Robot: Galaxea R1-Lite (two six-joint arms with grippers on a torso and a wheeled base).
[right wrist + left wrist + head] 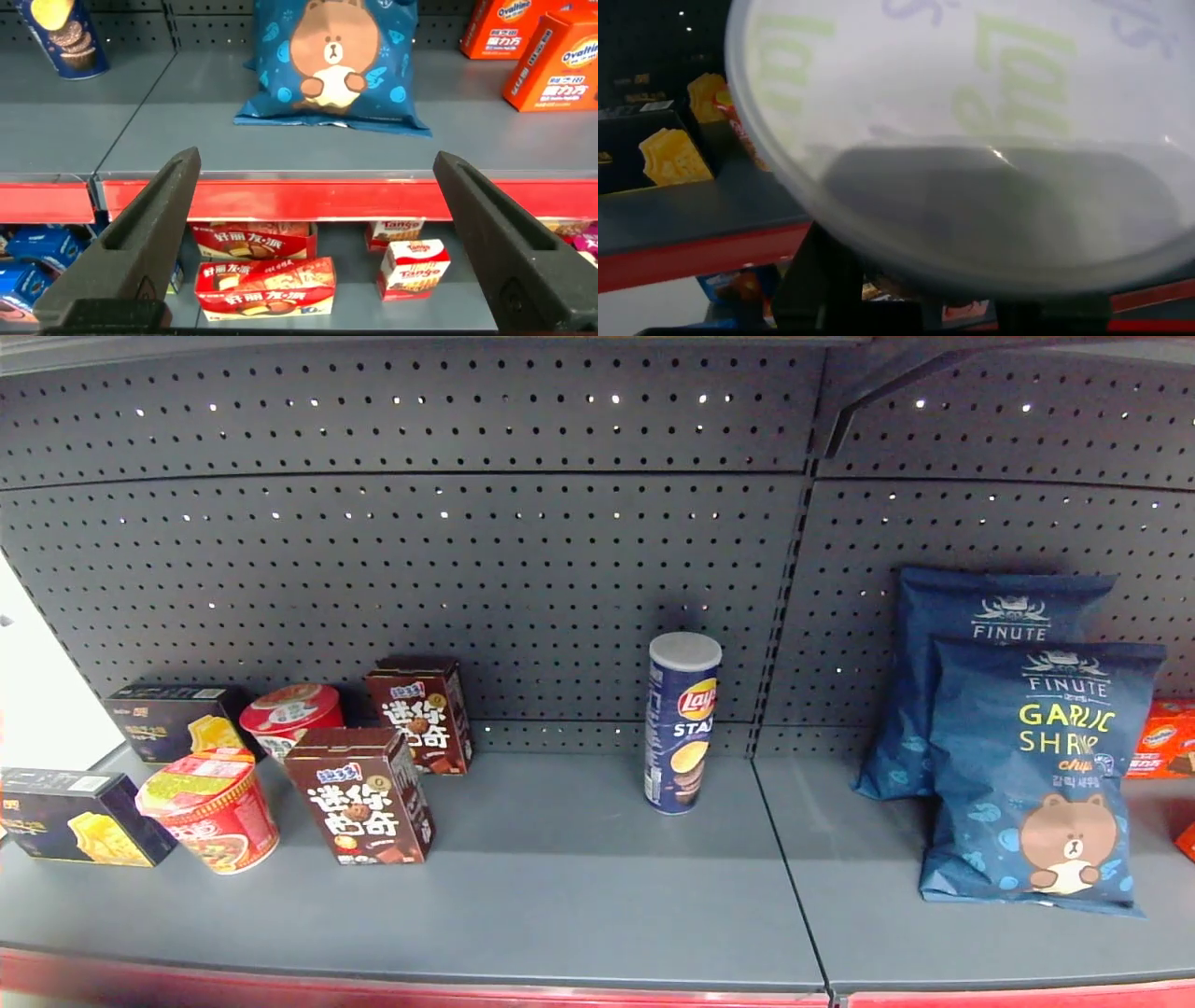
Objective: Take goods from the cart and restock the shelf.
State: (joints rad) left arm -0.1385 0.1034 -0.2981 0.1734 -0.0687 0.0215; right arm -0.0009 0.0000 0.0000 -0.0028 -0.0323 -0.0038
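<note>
While the right tool (316,163) gapes, the left tool (920,303) pinches a lidded can (971,140).

- Holding right gripper (315,159) wide open, two dark fingers (140,247) spreading well apart and pointing forward, roughly level.
- Clamping left gripper (915,289) on a canister (971,140), lid end sitting right against the wrist camera.
- Showing dark left gripper parts just under the lid rim, fingertips hiding behind it.
</note>
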